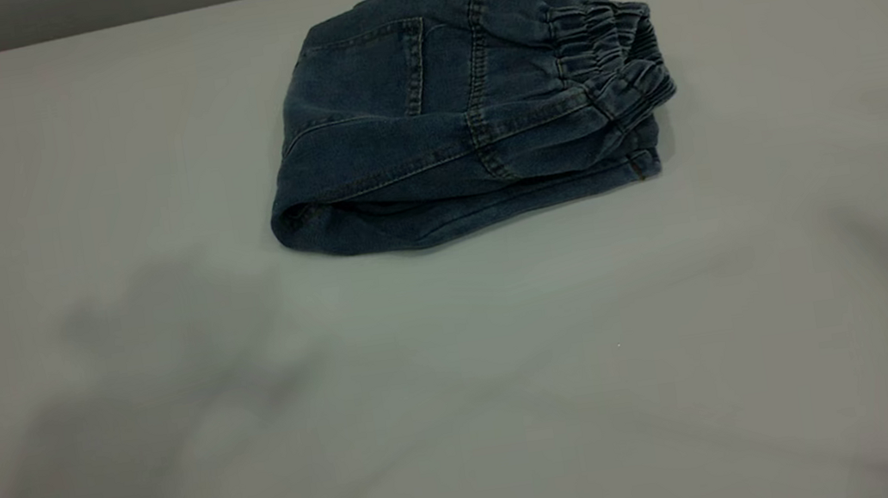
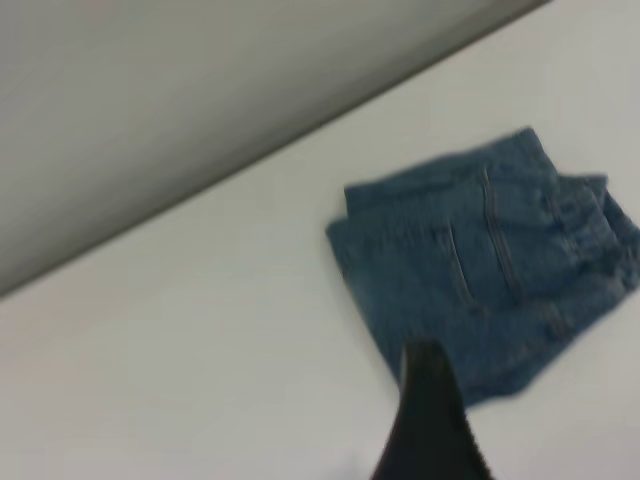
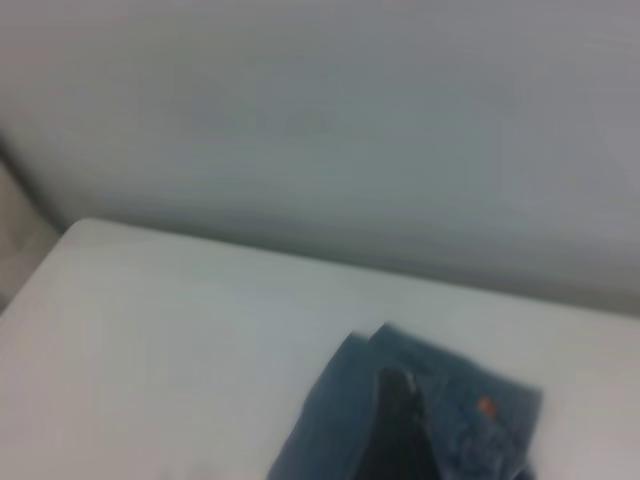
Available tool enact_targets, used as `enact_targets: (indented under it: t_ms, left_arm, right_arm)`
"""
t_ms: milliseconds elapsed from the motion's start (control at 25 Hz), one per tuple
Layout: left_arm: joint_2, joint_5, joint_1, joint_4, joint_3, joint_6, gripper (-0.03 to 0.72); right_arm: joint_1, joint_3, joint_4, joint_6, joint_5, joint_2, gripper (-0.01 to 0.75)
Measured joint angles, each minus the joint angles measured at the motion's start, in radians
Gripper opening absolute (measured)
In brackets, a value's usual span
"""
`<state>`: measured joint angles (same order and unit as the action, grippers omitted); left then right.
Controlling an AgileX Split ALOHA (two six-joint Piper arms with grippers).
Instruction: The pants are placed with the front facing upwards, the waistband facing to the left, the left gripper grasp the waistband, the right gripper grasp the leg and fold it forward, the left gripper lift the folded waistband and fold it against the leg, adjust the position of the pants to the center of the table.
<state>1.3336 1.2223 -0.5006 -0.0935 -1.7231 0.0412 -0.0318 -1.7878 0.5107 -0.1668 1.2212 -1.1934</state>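
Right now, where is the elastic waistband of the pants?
In the exterior view, the waistband lies on the right end of the folded pants, toward the far edge of the white table.

Dim exterior, soft arm shadows; both wrist views blurred.

The exterior view looks down across the tabletop (image 1: 136, 466) at a slant toward its far edge, with the pants (image 1: 459, 108) in the upper middle. Both wrist views hang above the tabletop, angled toward its far edge and the wall, each sharing the pants past a dark tool tip.
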Motion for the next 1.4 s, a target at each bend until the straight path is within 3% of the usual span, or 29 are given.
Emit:
enact_targets:
  t_ms: [680, 1000, 1400]
  left_arm:
    - [-0.764, 0.000, 0.000, 0.078, 0.713, -0.023, 0.456]
    - [-0.994, 0.000, 0.000, 0.078, 0.930, -0.023, 0.456]
    - [-1.089, -0.003, 0.000, 0.078, 1.078, -0.023, 0.456]
  right_arm:
    - [0.000, 0.697, -0.035, -0.067, 0.000, 0.677, 0.475]
    - [0.000, 0.914, -0.115, -0.062, 0.000, 0.910, 0.475]
    - [0.000, 1.163, -0.233, -0.102, -0.053, 1.047, 0.475]
